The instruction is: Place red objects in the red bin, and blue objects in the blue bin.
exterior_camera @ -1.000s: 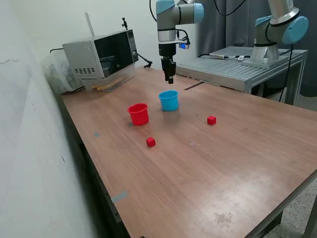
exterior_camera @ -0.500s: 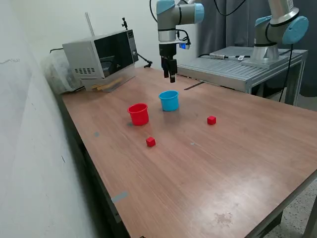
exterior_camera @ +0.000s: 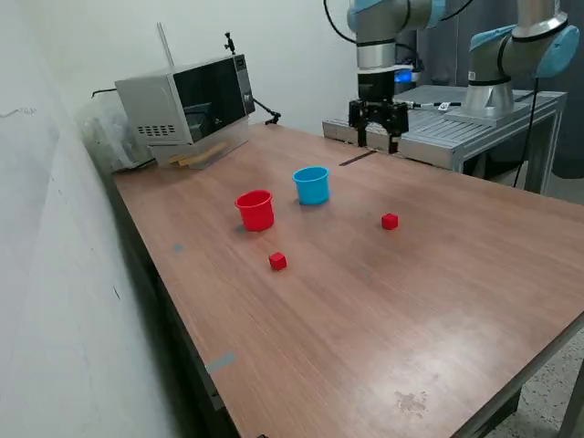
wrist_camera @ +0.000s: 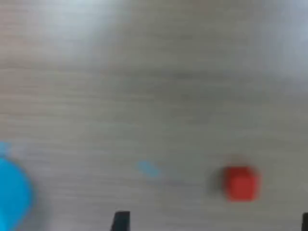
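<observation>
Above the table's (exterior_camera: pixel 411 301) far edge the gripper (exterior_camera: pixel 380 137) hangs, fingers spread wide, holding nothing. Red cup (exterior_camera: pixel 255 209) and cyan cup (exterior_camera: pixel 311 184) stand mid-table; 2 red cubes (exterior_camera: pixel 277 261) (exterior_camera: pixel 390 221) nearer.

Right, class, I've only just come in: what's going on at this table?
A robot arm is sorting small cubes by colour into cups. Its gripper is open and empty, raised above the far side of the table. Two red cubes lie loose on the wood, one in front of the red cup and one further towards the exterior view's right of the light blue cup. No blue cubes are visible.
</observation>
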